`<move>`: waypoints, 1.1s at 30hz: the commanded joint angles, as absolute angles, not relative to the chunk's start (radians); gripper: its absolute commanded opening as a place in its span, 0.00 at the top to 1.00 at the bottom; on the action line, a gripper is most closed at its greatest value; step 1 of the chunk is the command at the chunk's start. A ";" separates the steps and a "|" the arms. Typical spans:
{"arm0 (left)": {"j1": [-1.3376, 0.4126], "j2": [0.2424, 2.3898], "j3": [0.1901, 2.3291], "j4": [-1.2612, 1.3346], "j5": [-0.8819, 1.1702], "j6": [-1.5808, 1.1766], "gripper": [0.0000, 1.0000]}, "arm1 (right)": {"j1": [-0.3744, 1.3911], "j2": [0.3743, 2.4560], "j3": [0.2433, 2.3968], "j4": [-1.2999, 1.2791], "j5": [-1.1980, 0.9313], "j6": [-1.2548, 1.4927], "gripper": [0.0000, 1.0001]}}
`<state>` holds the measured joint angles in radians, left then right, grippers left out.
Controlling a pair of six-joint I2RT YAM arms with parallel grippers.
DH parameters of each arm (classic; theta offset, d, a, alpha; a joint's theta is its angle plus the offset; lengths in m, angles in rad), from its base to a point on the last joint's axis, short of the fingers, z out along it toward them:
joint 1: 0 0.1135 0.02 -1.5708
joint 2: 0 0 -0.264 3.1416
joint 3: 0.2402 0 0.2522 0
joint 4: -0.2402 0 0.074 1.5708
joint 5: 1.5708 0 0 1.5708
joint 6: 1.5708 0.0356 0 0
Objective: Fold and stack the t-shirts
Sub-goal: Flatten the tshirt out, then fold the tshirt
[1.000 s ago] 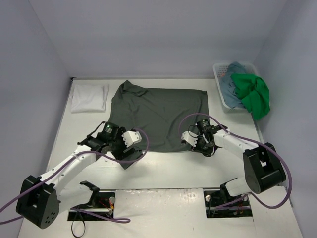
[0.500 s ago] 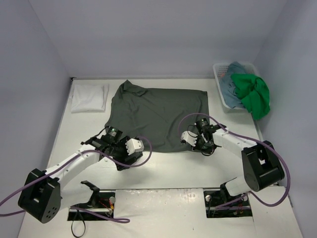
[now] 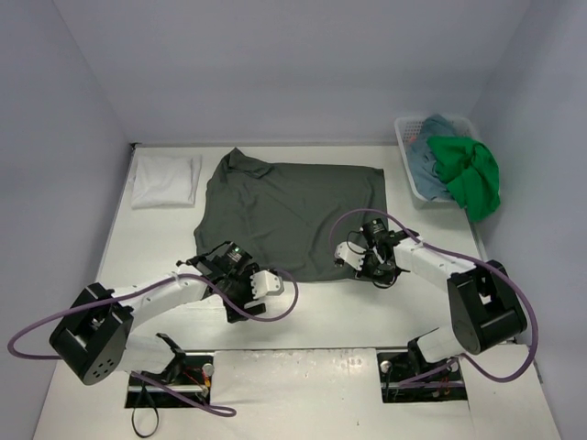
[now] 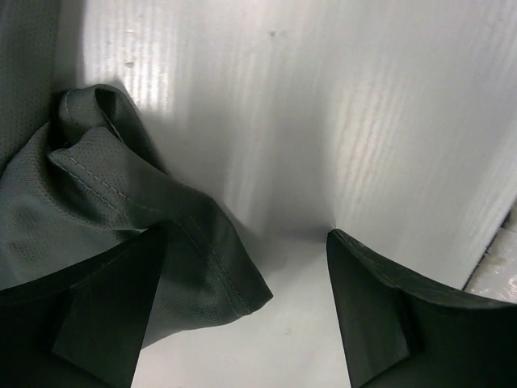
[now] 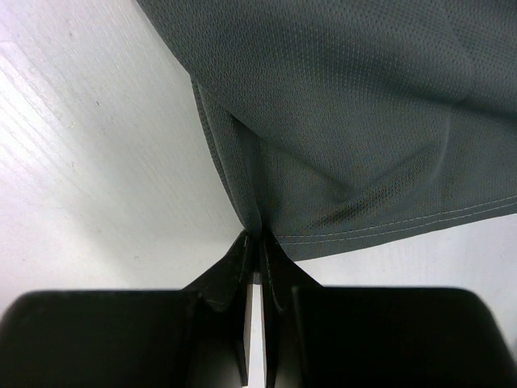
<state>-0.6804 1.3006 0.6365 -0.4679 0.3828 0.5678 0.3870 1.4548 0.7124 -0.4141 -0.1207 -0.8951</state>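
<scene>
Shirt: grey tee (image 3: 293, 215) lies spread flat mid-table, a side edge toward the arms.
R pincer: right gripper (image 5: 257, 242) is closed, pinching the near-right hem corner; cloth puckers at the tips.
L pincer: left gripper (image 4: 246, 234) is wide, holding nothing; the near-left corner is bunched beside one finger.
Do well: get L's fingers either side of the cloth, then close. Lift both corners level.
Around: white tee (image 3: 165, 180) far left; basket (image 3: 404, 137) far right w/ green tee (image 3: 470, 174) & teal tee (image 3: 429, 151).
In way: R cable (image 3: 348, 218) loops over the cloth and may snag.
</scene>
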 commanded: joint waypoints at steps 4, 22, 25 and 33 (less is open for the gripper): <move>-0.683 1.292 0.637 -0.371 0.275 0.543 0.28 | 0.390 1.417 0.709 -0.428 -0.121 -0.897 1.00; -0.683 1.318 0.621 -0.399 0.239 0.552 0.59 | 0.390 1.390 0.721 -0.433 -0.114 -0.899 1.00; -0.683 1.335 0.641 -0.425 0.245 0.558 0.65 | 0.388 1.385 0.721 -0.433 -0.103 -0.902 1.00; -0.677 1.241 0.670 -0.494 0.201 0.575 1.00 | 0.385 1.313 0.753 -0.433 -0.129 -0.874 1.00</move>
